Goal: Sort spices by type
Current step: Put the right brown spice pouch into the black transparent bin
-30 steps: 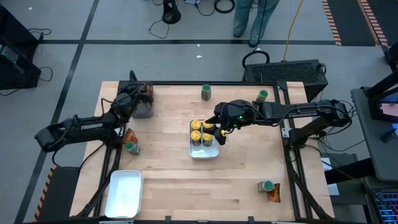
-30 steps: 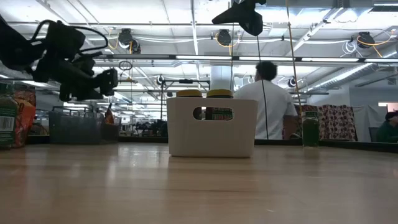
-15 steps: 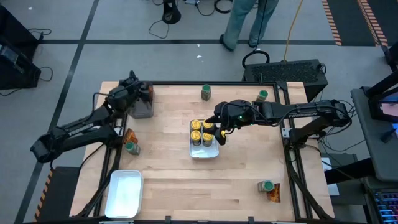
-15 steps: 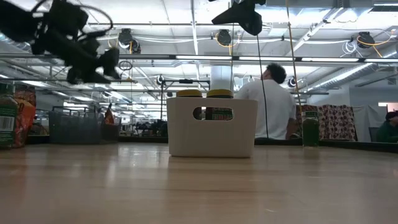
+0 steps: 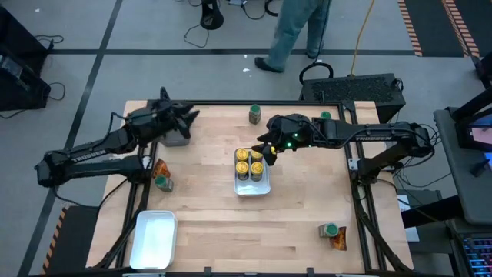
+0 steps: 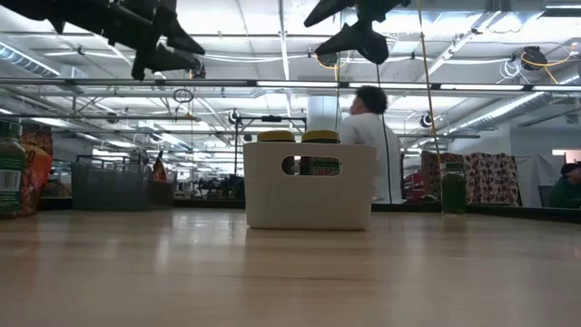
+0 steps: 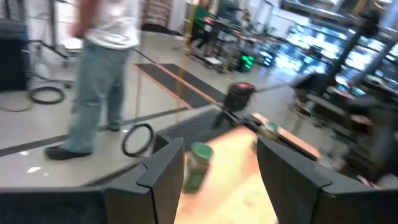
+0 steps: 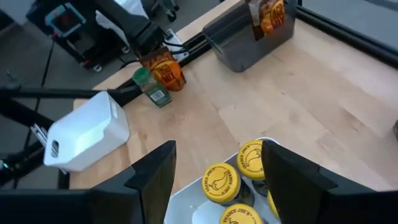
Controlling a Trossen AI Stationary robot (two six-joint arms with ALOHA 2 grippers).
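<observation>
Several yellow-lidded jars [image 5: 243, 168] stand in the white tray [image 5: 252, 189] at mid-table. My right gripper [image 5: 267, 151] hangs open high above the tray's far right corner, the lids [image 8: 221, 183] below its fingers. My left gripper [image 5: 191, 117] is open and level, high beside the dark bin [image 5: 175, 135], pointing at a green-lidded jar [image 7: 198, 164] that stands at the far edge. An orange packet [image 8: 271, 15] stands in the bin. Other green-lidded jars stand at the far right [image 5: 325, 118], at the left [image 5: 161, 182] by a packet [image 5: 160, 168], and at the near right [image 5: 329, 230].
A second white tray [image 5: 154, 238] sits at the near left corner. Another packet [image 5: 338, 243] lies beside the near right jar. A black frame rail [image 5: 261, 104] runs round the table. A person [image 5: 296, 31] walks on the floor beyond the far edge.
My left gripper has risen from over the dark bin and swung toward the table's right, tipping from slanting down to level; its fingers stay open. My right gripper has shifted slightly toward the far edge above the tray and turned a little.
</observation>
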